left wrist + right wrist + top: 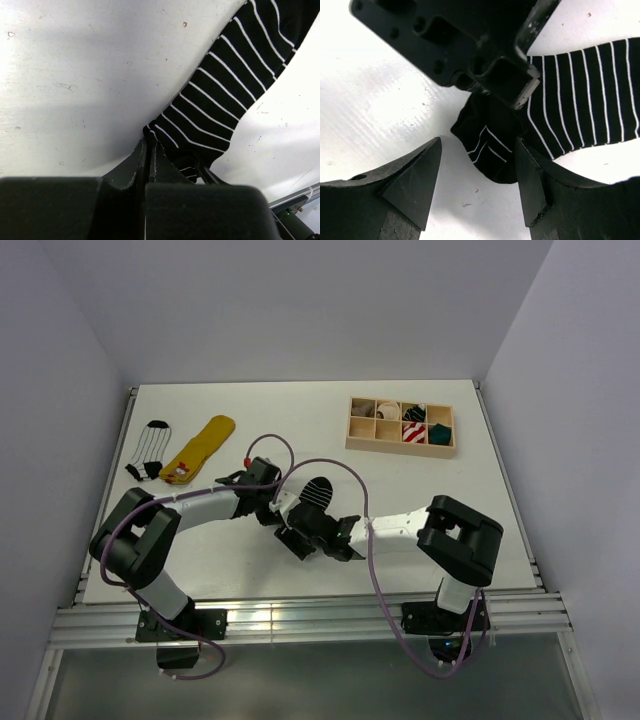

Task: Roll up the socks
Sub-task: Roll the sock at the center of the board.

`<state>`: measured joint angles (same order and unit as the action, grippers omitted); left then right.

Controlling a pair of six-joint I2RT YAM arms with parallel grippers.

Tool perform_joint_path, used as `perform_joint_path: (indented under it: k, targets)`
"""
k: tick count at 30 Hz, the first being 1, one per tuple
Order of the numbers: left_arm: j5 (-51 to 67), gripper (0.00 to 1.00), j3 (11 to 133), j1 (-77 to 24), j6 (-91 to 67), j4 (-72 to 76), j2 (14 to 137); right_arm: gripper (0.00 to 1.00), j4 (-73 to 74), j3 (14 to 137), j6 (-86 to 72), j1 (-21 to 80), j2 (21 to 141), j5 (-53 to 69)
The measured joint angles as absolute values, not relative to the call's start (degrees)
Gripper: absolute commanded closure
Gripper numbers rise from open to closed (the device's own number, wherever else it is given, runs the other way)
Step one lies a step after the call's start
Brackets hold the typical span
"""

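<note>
The left claw (149, 143) is pinched shut on the bunched end of the black striped sock (317, 490). The right claw (479, 146) stands open, astride that same end. The sock's other end lies flat on the bench (490, 525). Beyond the sock to the right sits a wooden box (398, 448). To its left lie a yellow sock (203, 447) and a white striped sock (150, 450).

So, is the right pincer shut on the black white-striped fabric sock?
No, the right pincer stands open, its fingers apart around the black striped sock.
</note>
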<state>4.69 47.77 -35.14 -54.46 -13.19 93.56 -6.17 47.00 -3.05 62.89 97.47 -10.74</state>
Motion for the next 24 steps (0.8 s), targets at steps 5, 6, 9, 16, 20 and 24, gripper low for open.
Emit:
perform_joint_path:
  k: [5, 6, 9, 16, 20, 24]
  targets:
    - [4.69, 1.0, 47.86, -35.14, -53.84, -13.32, 93.6, 0.61, -5.74, 47.72, -2.76, 63.13, 98.17, -13.61]
    - [4.69, 1.0, 47.86, -35.14, -53.71, -13.32, 93.6, 0.68, -5.74, 47.77, -2.87, 63.13, 98.35, -14.28]
    - [4.69, 1.0, 47.86, -35.14, -53.52, -13.3, 93.6, 0.86, -5.78, 47.79, -3.27, 63.11, 98.54, -15.14]
    - [4.62, 1.0, 47.66, -35.14, -52.6, -13.17, 93.41, 1.0, -5.96, 47.72, -5.45, 60.86, 97.73, -11.0]
    - [4.38, 1.0, 47.42, -35.14, -51.72, -13.32, 93.01, 1.0, -6.39, 46.87, -7.99, 56.88, 95.55, -3.33]
    - [4.05, 1.0, 47.37, -35.07, -51.03, -14.02, 92.68, 1.0, -7.38, 46.41, -11.35, 50.65, 94.52, 7.35]
